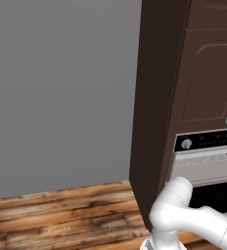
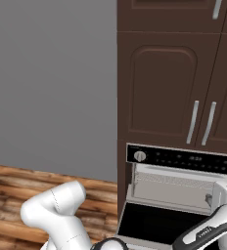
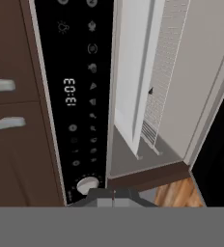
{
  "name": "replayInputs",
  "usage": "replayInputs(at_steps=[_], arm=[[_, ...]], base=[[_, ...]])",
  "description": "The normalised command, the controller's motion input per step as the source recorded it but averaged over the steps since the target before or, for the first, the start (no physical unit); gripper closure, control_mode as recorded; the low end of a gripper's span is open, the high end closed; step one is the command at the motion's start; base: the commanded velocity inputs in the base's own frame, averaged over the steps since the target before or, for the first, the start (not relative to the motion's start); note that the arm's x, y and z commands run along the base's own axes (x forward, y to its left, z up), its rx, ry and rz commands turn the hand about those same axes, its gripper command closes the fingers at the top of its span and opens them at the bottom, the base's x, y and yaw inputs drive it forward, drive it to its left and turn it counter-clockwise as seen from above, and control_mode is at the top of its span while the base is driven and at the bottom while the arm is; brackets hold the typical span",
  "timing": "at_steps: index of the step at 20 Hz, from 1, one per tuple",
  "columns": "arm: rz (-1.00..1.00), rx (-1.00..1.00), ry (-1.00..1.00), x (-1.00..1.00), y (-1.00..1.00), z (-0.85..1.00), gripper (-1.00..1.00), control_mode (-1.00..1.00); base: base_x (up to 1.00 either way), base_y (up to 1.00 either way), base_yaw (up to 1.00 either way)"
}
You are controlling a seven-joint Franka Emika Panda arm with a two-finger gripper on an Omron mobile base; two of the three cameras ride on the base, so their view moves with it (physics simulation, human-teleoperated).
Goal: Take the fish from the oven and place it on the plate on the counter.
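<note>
Dark brown cabinetry frames the oven (image 2: pixel 179 195), door down; we see our claw (image 3: pixel 113 193) closed (holding nothing) at its opening.

cavity: the oven (image 2: pixel 176 188) stands open, and its pale inner space runs straight ahead of the fingers, unblocked
rack: a wire rack (image 3: pixel 155 87) crosses the cavity ahead of the fingers, with free room on either face of it
panel side: the black control panel (image 3: pixel 77 96) and its knob (image 3: pixel 88 185) wall off one side of the fingers
door side: the dropped door (image 2: pixel 157 222) bounds the other side
cabinets: brown fronts with handles (image 2: pixel 202 123) close off everything beyond the panel
</note>
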Motion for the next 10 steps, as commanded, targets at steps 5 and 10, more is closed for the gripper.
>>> replayInputs(at_steps=[5,10], arm=[[0.00,0.00,0.00,0.34,0.22,-0.49,-1.00,-1.00],[0.00,0.00,0.00,0.32,0.28,-0.49,-1.00,-1.00]], base=[[0.00,0.00,0.00],[0.00,0.00,0.00]])
